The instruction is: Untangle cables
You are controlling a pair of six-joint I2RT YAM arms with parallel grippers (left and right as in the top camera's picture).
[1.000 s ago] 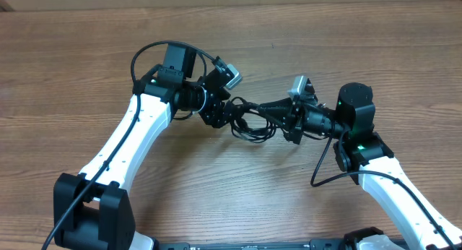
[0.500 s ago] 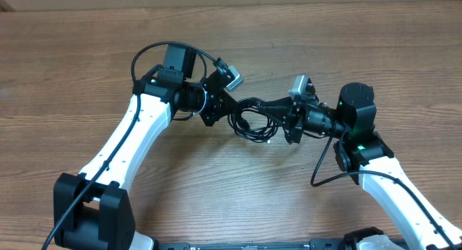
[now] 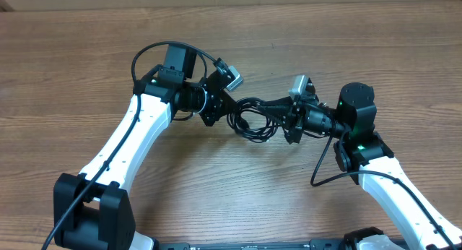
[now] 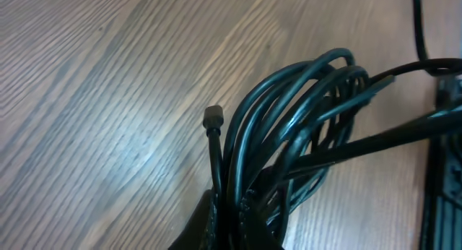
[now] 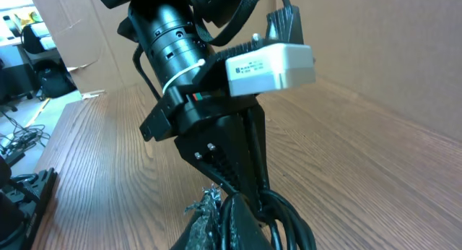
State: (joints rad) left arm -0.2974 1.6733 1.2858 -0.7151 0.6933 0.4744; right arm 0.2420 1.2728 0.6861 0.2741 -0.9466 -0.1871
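Since earlier the left gripper (image 3: 222, 111) has clamped shut on the cables (image 3: 253, 121), the right gripper (image 3: 289, 121) pinching their far end, the bundle strung left-right between both over the worktop (image 3: 72, 76).

A: Where does the overhead view sit?
B: High above the tabletop (image 3: 65, 69), facing down; it takes in the left arm (image 3: 123, 138) and right arm (image 3: 393, 192) in part.
A: The wrist views?
B: Left wrist tilts down, very near the cables (image 4: 253, 134). Right wrist looks nearly level, close on the left gripper (image 5: 242, 188). All three share the cables, though the right's blurred bottom edge perhaps shows them only partly.
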